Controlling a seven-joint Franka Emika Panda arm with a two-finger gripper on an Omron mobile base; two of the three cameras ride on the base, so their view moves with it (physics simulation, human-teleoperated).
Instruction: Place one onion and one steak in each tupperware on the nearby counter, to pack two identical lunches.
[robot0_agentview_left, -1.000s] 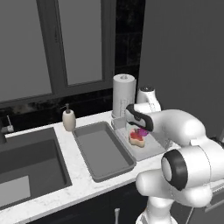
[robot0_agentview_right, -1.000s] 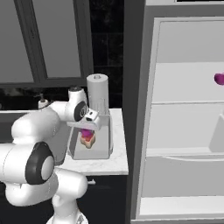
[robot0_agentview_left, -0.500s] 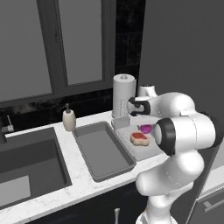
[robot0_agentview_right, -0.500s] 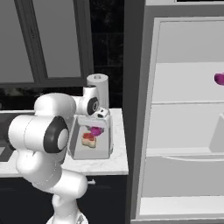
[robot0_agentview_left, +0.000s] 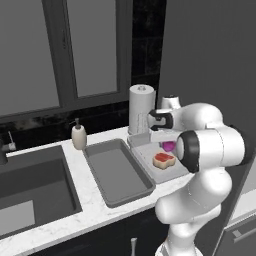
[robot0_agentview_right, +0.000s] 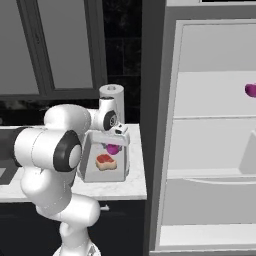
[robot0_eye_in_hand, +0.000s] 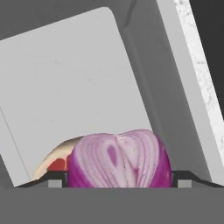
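Observation:
A halved purple onion (robot0_eye_in_hand: 118, 159) sits between my gripper's (robot0_eye_in_hand: 118, 180) two finger tips, which touch it on both sides, so the gripper is shut on it. It hangs low over the right tupperware (robot0_agentview_left: 145, 150), just above the steak (robot0_agentview_left: 163, 160) that lies on the tupperware floor (robot0_eye_in_hand: 65, 87). The steak (robot0_eye_in_hand: 56, 164) peeks out behind the onion. From the right, the onion (robot0_agentview_right: 113, 148) and steak (robot0_agentview_right: 105, 161) show in the same tupperware (robot0_agentview_right: 90, 170) under the gripper (robot0_agentview_right: 116, 143). The left tupperware (robot0_agentview_left: 117, 172) lies bare on the marble counter (robot0_agentview_left: 95, 210).
A paper-towel roll (robot0_agentview_left: 141, 107) stands right behind the right tupperware. A soap bottle (robot0_agentview_left: 78, 136) and the dark sink (robot0_agentview_left: 30, 185) are to the left. The open fridge (robot0_agentview_right: 210, 150) is on the right, with another purple onion (robot0_agentview_right: 250, 90) on a shelf.
The arm's elbow has risen while the gripper stayed over the right tupperware. The onion shifted slightly right with the gripper; the steak also shifted slightly right.

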